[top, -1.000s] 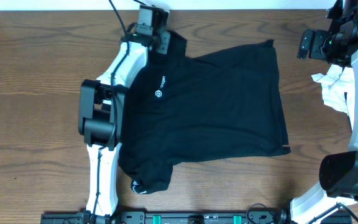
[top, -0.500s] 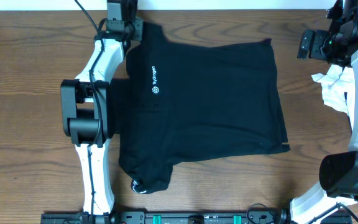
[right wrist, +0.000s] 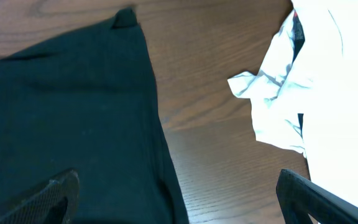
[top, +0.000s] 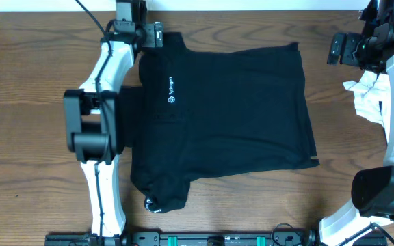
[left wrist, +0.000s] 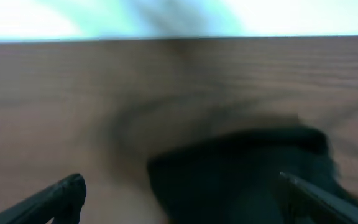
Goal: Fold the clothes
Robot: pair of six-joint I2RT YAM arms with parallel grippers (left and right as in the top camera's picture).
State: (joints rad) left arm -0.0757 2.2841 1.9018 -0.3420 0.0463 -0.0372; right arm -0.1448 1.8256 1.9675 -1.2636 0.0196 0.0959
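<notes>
Overhead: bright, even light, sharp, faint shadows; black T-shirt [top: 231, 109] nearly detail-less. L wrist: heavy motion blur thruout, blown-out white at 12 o'clock. R wrist: sharp, white garment [right wrist: 272, 106] overexposed at 3 o'clock.

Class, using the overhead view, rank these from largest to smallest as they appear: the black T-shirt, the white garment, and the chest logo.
1. black T-shirt
2. white garment, only partly visible, so its full size is unsure
3. chest logo
</notes>
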